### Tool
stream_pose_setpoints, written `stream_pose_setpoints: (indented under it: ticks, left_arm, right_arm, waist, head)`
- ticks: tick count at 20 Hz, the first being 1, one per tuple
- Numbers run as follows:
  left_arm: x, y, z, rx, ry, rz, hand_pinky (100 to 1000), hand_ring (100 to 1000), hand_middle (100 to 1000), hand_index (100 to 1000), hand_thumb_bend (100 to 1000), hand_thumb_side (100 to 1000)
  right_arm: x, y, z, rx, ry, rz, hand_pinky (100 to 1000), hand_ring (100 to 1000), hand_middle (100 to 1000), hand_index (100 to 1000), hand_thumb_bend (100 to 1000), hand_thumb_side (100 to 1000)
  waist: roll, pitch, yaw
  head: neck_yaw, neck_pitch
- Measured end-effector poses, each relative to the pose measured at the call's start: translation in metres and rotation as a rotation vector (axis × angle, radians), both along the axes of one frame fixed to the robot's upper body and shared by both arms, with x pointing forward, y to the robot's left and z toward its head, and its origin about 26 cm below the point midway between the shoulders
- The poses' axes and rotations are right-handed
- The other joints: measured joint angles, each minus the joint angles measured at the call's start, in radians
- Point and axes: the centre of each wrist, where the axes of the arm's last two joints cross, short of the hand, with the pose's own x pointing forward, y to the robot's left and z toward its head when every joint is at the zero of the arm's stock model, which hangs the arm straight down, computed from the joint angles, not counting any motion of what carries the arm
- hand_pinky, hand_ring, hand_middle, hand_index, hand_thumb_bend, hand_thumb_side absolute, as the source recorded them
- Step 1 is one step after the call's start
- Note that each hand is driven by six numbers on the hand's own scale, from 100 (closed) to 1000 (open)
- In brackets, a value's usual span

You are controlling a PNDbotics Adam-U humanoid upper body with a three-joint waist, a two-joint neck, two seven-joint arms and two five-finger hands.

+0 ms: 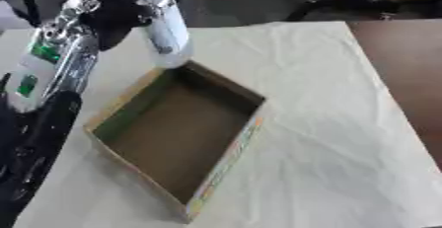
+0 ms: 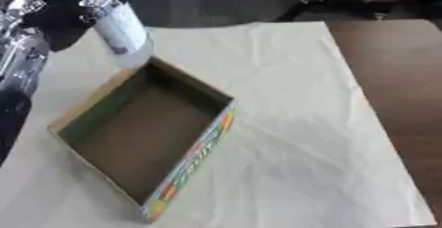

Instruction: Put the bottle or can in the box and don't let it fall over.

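Note:
A clear plastic bottle with a pale label (image 1: 166, 28) hangs nearly upright, its top leaning a little left, just above the far corner of the box. My left hand (image 1: 124, 6) comes in from the upper left, fingers curled round the bottle's lower part. The bottle's base is in the air, above the cloth and the box rim. The open cardboard box (image 2: 195, 155) lies askew on the cloth, with nothing inside and a colourful printed outer wall on its right side. My right hand shows in no view.
A cream cloth (image 1: 328, 123) covers most of the table; bare brown tabletop (image 1: 406, 64) runs along the right. My left forearm (image 1: 52, 59), silver and black, fills the left edge. Dark chair legs and clutter (image 1: 345, 0) stand beyond the far edge.

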Motion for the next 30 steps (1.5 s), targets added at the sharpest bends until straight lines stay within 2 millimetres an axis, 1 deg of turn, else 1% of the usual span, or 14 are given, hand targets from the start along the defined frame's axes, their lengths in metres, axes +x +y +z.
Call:
stream_pose_setpoints:
  ticks: [4, 5, 8, 17, 19, 22, 23, 24, 25, 26, 27, 28, 29, 30]
  left_arm:
    - [-0.002, -0.006, -0.011, 0.019, 0.018, -0.002, 1000, 804, 578, 121, 100, 100]
    - [-0.002, -0.006, -0.015, 0.025, 0.020, 0.002, 1000, 809, 579, 122, 100, 100]
    - [-0.002, -0.006, -0.027, 0.044, 0.016, 0.018, 1000, 808, 581, 122, 100, 100]
    - [0.008, -0.006, -0.075, 0.061, 0.024, 0.048, 1000, 827, 599, 134, 100, 100]
    - [0.011, -0.007, -0.086, 0.053, 0.047, 0.055, 1000, 872, 609, 142, 100, 100]
    - [0.015, -0.008, -0.097, 0.043, 0.069, 0.070, 1000, 883, 623, 150, 100, 100]
    - [0.015, -0.008, -0.099, 0.040, 0.070, 0.074, 1000, 908, 661, 166, 100, 100]
    - [0.016, -0.009, -0.100, 0.039, 0.069, 0.077, 1000, 975, 762, 212, 301, 100]
    - [0.016, -0.010, -0.101, 0.040, 0.065, 0.081, 1000, 1000, 807, 259, 386, 100]
    - [0.016, -0.010, -0.101, 0.042, 0.060, 0.087, 1000, 1000, 907, 369, 528, 100]
    - [0.016, -0.011, -0.102, 0.047, 0.050, 0.089, 1000, 1000, 1000, 511, 666, 100]
    - [0.016, -0.011, -0.102, 0.056, 0.037, 0.086, 1000, 1000, 1000, 661, 787, 102]
    - [0.015, -0.012, -0.101, 0.068, 0.013, 0.078, 1000, 1000, 1000, 728, 836, 154]
    - [0.014, -0.013, -0.099, 0.086, -0.017, 0.070, 1000, 1000, 1000, 769, 874, 213]
  right_arm:
    - [0.000, -0.001, 0.000, 0.004, -0.005, -0.005, 980, 1000, 1000, 813, 100, 500]
    - [0.000, -0.001, 0.000, 0.005, -0.005, -0.006, 980, 1000, 1000, 813, 100, 487]
    - [0.000, -0.001, 0.000, 0.007, -0.004, -0.010, 980, 1000, 1000, 813, 100, 508]
    - [-0.001, 0.001, -0.005, 0.012, 0.017, -0.016, 980, 1000, 1000, 813, 100, 520]
    - [-0.001, 0.002, -0.005, 0.010, 0.020, -0.017, 980, 1000, 1000, 813, 100, 519]
    - [-0.001, 0.003, -0.006, 0.012, 0.025, -0.014, 980, 1000, 1000, 812, 100, 518]
    - [-0.001, 0.003, -0.006, 0.013, 0.025, -0.013, 980, 1000, 1000, 812, 100, 519]
    - [-0.001, 0.003, -0.006, 0.013, 0.025, -0.013, 980, 1000, 1000, 812, 100, 519]
    - [-0.001, 0.003, -0.006, 0.013, 0.025, -0.013, 980, 1000, 1000, 812, 100, 518]
    - [-0.001, 0.003, -0.006, 0.013, 0.025, -0.013, 980, 1000, 1000, 812, 100, 519]
    - [-0.001, 0.004, -0.006, 0.013, 0.026, -0.013, 980, 1000, 1000, 812, 100, 520]
    - [-0.001, 0.004, -0.006, 0.013, 0.026, -0.013, 980, 1000, 1000, 812, 100, 519]
    - [-0.001, 0.004, -0.006, 0.013, 0.026, -0.013, 979, 1000, 1000, 812, 100, 518]
    - [-0.001, 0.004, -0.006, 0.013, 0.026, -0.013, 979, 1000, 1000, 812, 100, 515]
  waist:
    - [0.000, 0.000, 0.000]
    - [0.000, 0.000, 0.000]
    - [-0.001, 0.001, 0.000]
    - [-0.009, 0.007, -0.001]
    - [-0.009, 0.010, -0.001]
    - [-0.009, 0.010, -0.001]
    - [-0.009, 0.010, -0.001]
    - [-0.009, 0.010, -0.001]
    - [-0.009, 0.010, -0.001]
    - [-0.009, 0.010, -0.001]
    - [-0.009, 0.010, -0.001]
    - [-0.009, 0.010, -0.001]
    - [-0.009, 0.010, -0.001]
    - [-0.009, 0.010, -0.001]
  head:
    - [0.000, 0.000]
    - [0.000, 0.000]
    - [0.000, -0.001]
    - [0.000, -0.010]
    - [0.000, -0.010]
    - [-0.001, -0.010]
    - [-0.002, -0.010]
    - [-0.003, -0.010]
    - [-0.004, -0.010]
    - [-0.004, -0.010]
    - [-0.004, -0.010]
    - [-0.005, -0.010]
    - [-0.005, -0.010]
    - [-0.007, -0.010]
